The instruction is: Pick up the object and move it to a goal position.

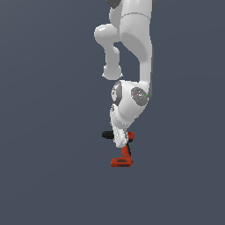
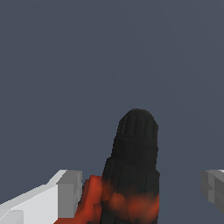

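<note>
Straddling the body of the red-orange cordless drill (image 1: pixel 125 149), the Panda's white gripper (image 1: pixel 118 139) has its fingers (image 2: pixel 65 192) apart on either side, the black nose jutting past them and the battery base below, apparently poised for a grasp.

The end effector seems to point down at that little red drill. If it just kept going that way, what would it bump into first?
The drill itself: the end effector is already around its body, black nose between the fingers. Whether the fingers touch it is unclear; one stands clearly apart.
</note>
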